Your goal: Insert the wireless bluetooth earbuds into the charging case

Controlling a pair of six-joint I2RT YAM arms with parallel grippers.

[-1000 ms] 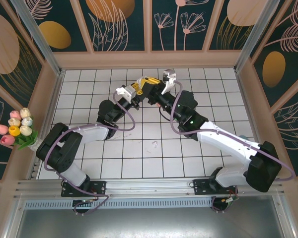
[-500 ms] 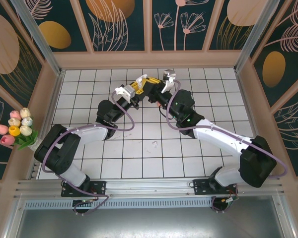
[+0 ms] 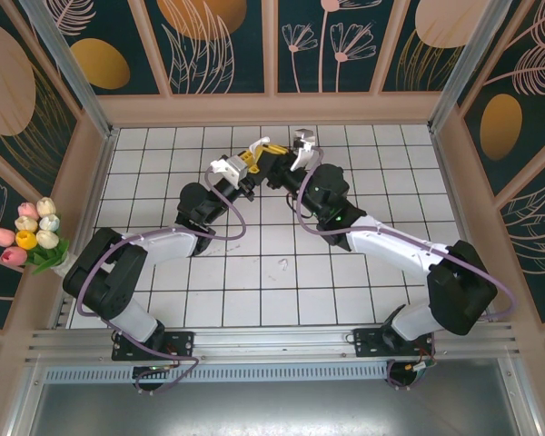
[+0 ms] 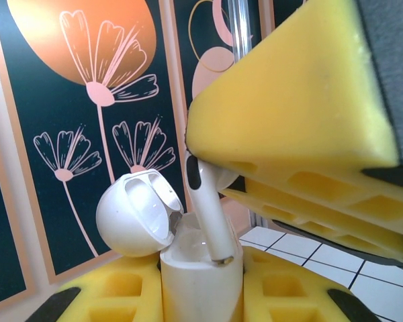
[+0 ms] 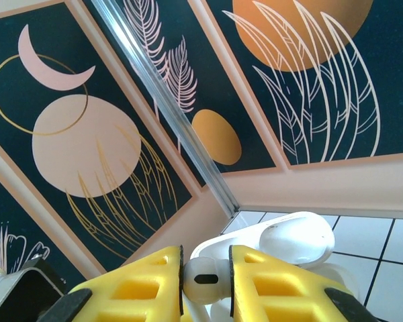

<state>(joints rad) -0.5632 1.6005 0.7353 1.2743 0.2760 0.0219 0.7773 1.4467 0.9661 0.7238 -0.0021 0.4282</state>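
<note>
1. The left gripper is closed on the charging case. Its yellow foam pads press on both flanks of the white body and hold the case upright.
2. The case's lid is hinged open and tips back off the top of the case, with its hollow inside facing the opening.
3. The right gripper is clamped almost shut on one white earbud. The earbud's head is pinched between the two yellow pads, and its dark oval vent faces the right wrist camera.
4. From the left wrist camera, this earbud stands directly above the case's open top. Its head is tucked under the right gripper's pads and its stem slants down toward the case.
5. The stem's metal tip reaches the rim of the case's opening, across from the lid hinge. I cannot tell whether it has entered its socket.
6. From the right wrist camera, the case's white lid shows just beyond the gripped earbud, close behind the pad tips.
7. In the overhead view, both grippers meet at the case above the far part of the white-tiled worktop, close to the back wall. The left gripper is on one side of the case and the right gripper on the other.
</note>
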